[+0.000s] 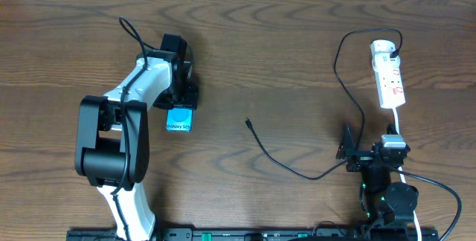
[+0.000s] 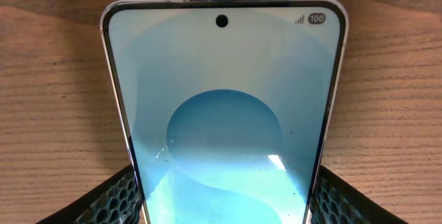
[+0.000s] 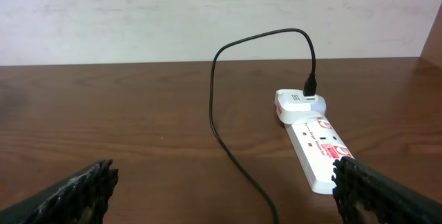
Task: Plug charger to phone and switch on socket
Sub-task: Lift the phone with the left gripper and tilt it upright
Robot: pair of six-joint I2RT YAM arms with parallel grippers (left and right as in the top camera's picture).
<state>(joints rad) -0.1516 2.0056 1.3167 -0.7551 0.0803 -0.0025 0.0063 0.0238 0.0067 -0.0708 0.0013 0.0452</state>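
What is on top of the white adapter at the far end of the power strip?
The charger cable's black plug stands upright in the adapter on the power strip. The port under the plug is covered and cannot be seen.

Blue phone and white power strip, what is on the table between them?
The thin black charger cable, its small connector tip lying loose on the brown wooden table. The overhead view shows it.

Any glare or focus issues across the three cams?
Left wrist: phone sharp, one small white glare patch low on its screen, left fingers at the bottom corners soft. Right wrist: socket and charger crisp, right fingers blurred. Overhead: even light, no harsh shadows on the table.
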